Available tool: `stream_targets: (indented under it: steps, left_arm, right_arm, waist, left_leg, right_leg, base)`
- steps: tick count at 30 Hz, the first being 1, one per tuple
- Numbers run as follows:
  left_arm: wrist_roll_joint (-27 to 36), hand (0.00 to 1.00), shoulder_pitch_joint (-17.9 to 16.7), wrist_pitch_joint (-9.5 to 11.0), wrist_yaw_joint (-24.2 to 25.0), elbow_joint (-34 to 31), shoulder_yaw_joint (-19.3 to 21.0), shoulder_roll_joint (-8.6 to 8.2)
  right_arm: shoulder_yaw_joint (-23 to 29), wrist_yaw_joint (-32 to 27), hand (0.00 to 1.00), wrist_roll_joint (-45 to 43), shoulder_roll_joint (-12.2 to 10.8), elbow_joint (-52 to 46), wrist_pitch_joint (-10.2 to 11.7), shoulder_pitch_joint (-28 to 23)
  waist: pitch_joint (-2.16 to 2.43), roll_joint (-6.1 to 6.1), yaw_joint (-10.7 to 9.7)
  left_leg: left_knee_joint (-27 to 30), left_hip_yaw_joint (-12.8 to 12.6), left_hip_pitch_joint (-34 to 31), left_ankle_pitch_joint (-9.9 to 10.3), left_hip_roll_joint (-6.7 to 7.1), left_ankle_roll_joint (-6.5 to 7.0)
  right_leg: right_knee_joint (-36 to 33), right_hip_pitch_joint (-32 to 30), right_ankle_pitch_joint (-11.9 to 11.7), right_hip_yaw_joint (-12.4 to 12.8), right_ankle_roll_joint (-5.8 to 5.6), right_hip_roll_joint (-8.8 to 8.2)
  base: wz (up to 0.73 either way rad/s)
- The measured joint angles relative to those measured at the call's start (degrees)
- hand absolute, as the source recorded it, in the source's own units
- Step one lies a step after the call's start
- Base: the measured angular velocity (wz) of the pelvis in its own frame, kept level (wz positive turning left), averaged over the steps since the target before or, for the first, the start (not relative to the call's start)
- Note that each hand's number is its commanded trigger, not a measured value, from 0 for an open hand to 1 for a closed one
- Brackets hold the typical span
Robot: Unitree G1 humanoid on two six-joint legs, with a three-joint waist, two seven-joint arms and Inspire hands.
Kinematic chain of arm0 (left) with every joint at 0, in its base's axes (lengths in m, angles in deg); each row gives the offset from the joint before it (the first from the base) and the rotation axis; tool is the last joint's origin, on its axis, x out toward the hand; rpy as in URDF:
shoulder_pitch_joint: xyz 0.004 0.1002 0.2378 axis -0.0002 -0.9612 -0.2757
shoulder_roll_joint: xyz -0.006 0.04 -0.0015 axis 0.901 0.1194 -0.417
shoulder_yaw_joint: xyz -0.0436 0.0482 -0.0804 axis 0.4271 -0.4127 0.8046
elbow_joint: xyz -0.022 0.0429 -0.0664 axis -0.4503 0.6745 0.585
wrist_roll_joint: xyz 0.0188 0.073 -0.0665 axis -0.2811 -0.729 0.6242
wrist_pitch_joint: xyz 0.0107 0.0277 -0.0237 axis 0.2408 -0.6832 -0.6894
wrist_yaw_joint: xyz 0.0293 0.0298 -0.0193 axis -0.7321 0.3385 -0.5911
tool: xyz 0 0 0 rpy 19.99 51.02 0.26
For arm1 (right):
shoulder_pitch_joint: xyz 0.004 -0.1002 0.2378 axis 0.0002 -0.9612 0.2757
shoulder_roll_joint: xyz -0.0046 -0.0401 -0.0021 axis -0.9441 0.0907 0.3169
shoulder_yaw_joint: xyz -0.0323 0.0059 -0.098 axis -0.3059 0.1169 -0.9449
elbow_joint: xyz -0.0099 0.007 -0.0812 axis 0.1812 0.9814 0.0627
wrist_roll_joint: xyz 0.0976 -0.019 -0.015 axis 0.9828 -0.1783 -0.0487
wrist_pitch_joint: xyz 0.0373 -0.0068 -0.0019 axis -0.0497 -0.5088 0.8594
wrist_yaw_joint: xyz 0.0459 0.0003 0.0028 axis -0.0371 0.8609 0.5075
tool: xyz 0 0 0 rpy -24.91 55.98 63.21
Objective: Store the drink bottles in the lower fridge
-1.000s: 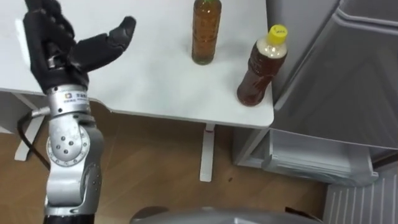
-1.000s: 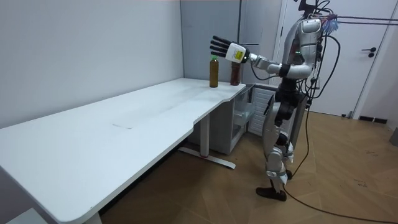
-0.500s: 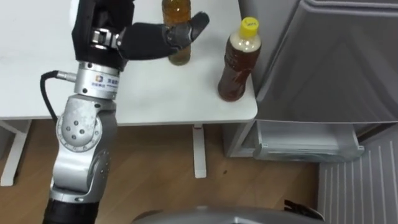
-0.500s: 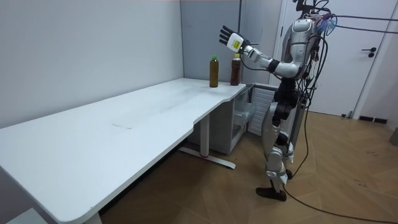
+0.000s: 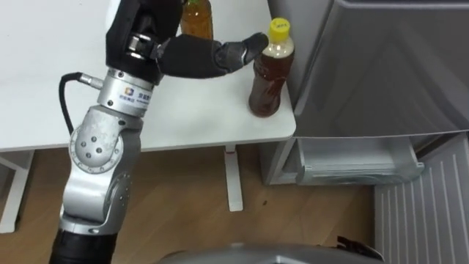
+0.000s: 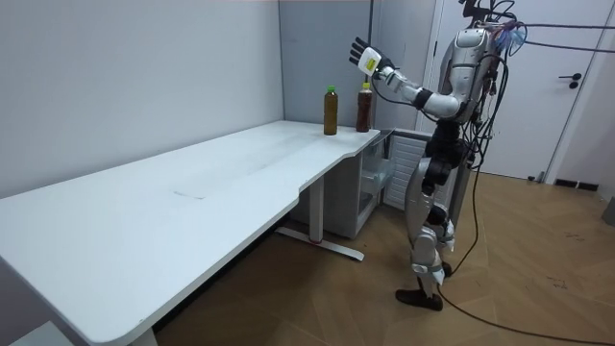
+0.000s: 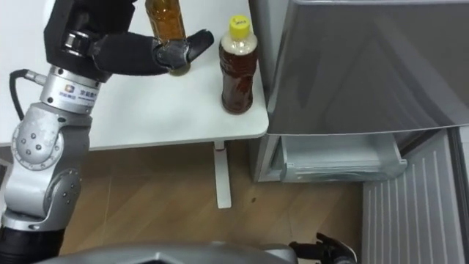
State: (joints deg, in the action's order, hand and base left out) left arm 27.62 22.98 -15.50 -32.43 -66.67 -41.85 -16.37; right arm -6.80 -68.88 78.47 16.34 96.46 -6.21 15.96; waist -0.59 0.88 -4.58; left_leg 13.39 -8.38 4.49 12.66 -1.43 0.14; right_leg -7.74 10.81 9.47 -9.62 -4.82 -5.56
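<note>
Drinks are seen as two bottles of brown liquid standing upright on the white worktop [image 5: 44,88], both at its far right corner, next to the grey fridge [image 5: 381,66]. The yellow-capped bottle [image 5: 267,77] is placed closest to the worktop's right edge, just beside the fridge wall. The green-capped bottle [image 6: 331,111] is set a little further in from that edge and further from the robot. The two bottles are near each other but apart. The left hand [image 5: 172,55] is raised above the worktop with its fingers spread wide and nothing held in it. Its thumb is stretched out sideways towards the neck of the yellow-capped bottle, and a small gap between the two is shown in the right eye view. In the room view the hand is seen higher than both bottle caps. The fridge's lower part is open, and a pale drawer [image 5: 359,161] is exposed below the level of the worktop. The robot is seen standing upright at the worktop's end, in front of the fridge.
</note>
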Motion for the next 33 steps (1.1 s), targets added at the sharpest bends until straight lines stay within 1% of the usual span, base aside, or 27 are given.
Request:
stream_targets:
  steps: [2,3,6,13,15,16,17,18,20,21,22,25,29,31,33]
  left_arm:
    - [0.51,0.00,0.12,-0.01,0.21,-0.04,0.00,-0.04]
    - [0.91,0.00,0.12,-0.02,0.47,-0.04,0.00,-0.04]
    - [1.13,0.00,0.12,-0.03,1.52,-0.04,-0.55,-0.01]
    - [0.64,0.00,0.11,-0.17,4.35,0.00,-1.62,0.00]
    - [0.59,0.00,0.11,-0.71,4.86,0.10,-2.23,0.13]
    - [0.58,0.00,0.11,-1.32,5.28,0.23,-2.74,0.17]
    - [0.53,0.00,0.11,-1.87,5.73,0.35,-3.36,0.20]
    - [0.42,0.00,0.11,-2.24,5.93,0.43,-3.59,0.19]
    - [-1.62,0.00,0.11,-3.53,6.28,0.46,-4.88,0.26]
    - [-2.25,0.00,0.11,-3.85,6.35,0.47,-5.23,0.29]
    - [-3.73,0.00,0.11,-4.64,6.81,0.47,-5.86,0.29]
    - [-5.67,0.00,0.11,-6.29,8.21,0.48,-7.14,0.39]
    - [-8.30,0.00,0.11,-7.62,8.54,0.59,-8.46,0.41]
    - [-8.32,0.00,0.10,-7.91,8.56,1.28,-9.12,0.43]
    - [-8.26,0.00,0.11,-7.47,8.27,2.88,-9.52,0.53]
  right_arm:
    - [0.00,0.00,0.00,0.00,0.09,-0.02,-0.03,-0.01]
    - [0.00,0.00,0.00,-0.03,0.11,-0.06,-0.04,-0.03]
    - [-0.07,0.01,0.00,-0.27,0.26,-0.12,-0.07,0.00]
    - [-0.13,0.03,0.00,-0.40,0.22,-0.10,-0.05,0.07]
    - [-0.20,0.03,0.00,-0.55,0.19,-0.11,-0.11,0.08]
    - [-0.30,0.03,0.00,-0.62,0.14,-0.11,-0.17,0.18]
    - [-0.49,0.04,0.00,-0.87,0.14,-0.11,-0.43,0.40]
    - [-0.55,0.04,0.00,-0.96,0.13,-0.11,-0.66,0.51]
    - [-0.67,0.03,0.00,-1.36,-0.04,-0.52,-1.41,0.78]
    - [-0.72,0.04,0.00,-1.38,-0.04,-0.58,-1.47,0.80]
    - [-0.89,0.09,0.00,-1.41,-0.01,-0.72,-1.85,0.84]
    - [-1.50,0.16,0.00,-1.55,0.05,-0.93,-2.30,1.16]
    - [-2.31,0.14,0.00,-2.31,0.15,-1.90,-2.57,1.13]
    - [-2.44,0.11,0.00,-2.28,0.17,-1.93,-2.63,1.14]
    - [-3.32,-0.02,0.00,-2.08,0.24,-2.20,-2.62,1.14]
  waist:
    - [0.12,-0.15,-0.01]
    - [0.10,-0.08,-0.02]
    - [0.30,-0.02,0.07]
    - [0.15,0.27,-0.01]
    - [0.05,0.42,-0.02]
    - [-0.02,0.54,-0.18]
    - [-0.20,0.74,-0.18]
    - [-0.26,0.84,-0.13]
    - [-0.42,1.09,-0.10]
    - [-0.45,1.14,-0.33]
    - [-0.49,1.20,-0.46]
    - [-0.44,1.32,-0.52]
    - [-0.31,1.33,-0.51]
    - [-0.27,1.29,-0.29]
    - [-0.18,1.19,-0.19]
  left_leg:
    - [0.02,-0.16,0.00,0.00,-0.07,-0.01]
    - [0.02,-0.19,0.00,-0.01,-0.08,-0.02]
    - [0.02,-0.37,-0.14,-0.02,-0.13,-0.03]
    - [-0.02,-0.80,0.20,-0.03,-0.19,-0.03]
    - [-0.33,-0.84,0.24,-0.05,-0.18,-0.06]
    - [-0.60,-0.93,0.38,-0.10,-0.17,-0.10]
    - [-0.66,-1.14,0.82,-0.14,-0.17,-0.14]
    - [-0.69,-1.28,1.00,-0.19,-0.17,-0.18]
    - [-0.85,-1.44,1.07,-0.19,-0.22,-0.19]
    - [-0.86,-1.41,1.07,-0.19,-0.22,-0.19]
    - [-0.90,-1.25,1.05,-0.18,-0.21,-0.20]
    - [-1.12,-1.24,0.98,-0.18,-0.21,-0.20]
    - [-1.11,-1.52,0.59,-0.18,-0.21,-0.20]
    - [-1.25,-1.84,0.81,-0.18,-0.22,-0.20]
    - [-1.28,-2.01,0.81,-0.17,-0.22,-0.20]
  right_leg:
    - [0.00,-0.05,-0.01,0.09,0.01,0.04]
    - [-0.01,-0.06,0.00,0.08,0.01,0.04]
    - [-0.22,-0.77,-0.03,0.11,0.04,0.04]
    - [-0.22,-0.91,-0.04,0.26,0.07,0.04]
    - [-0.22,-0.83,-0.04,0.24,0.07,0.04]
    - [-0.22,-0.87,-0.04,0.29,0.07,0.04]
    - [-0.21,-0.90,-0.04,0.42,0.07,0.04]
    - [-0.22,-0.90,-0.04,0.57,0.07,0.04]
    - [-0.18,-0.93,-0.04,0.81,0.07,0.11]
    - [-0.17,-0.94,-0.04,0.81,0.07,0.11]
    - [-0.15,-0.96,-0.04,0.81,0.07,0.11]
    - [-0.20,-1.23,-0.04,0.90,0.07,0.14]
    - [-0.26,-1.80,-0.04,1.09,0.07,0.16]
    - [-0.26,-1.78,-0.04,1.41,0.07,0.17]
    - [-0.29,-1.82,-0.04,1.60,0.07,0.16]
  base:
    - [-0.05]
    - [-0.03]
    - [-0.02]
    - [-0.02]
    - [0.00]
    - [-0.04]
    - [-0.07]
    - [-0.10]
    - [-0.06]
    - [0.00]
    - [0.00]
    - [0.00]
    - [0.00]
    - [-0.07]
    - [-0.06]
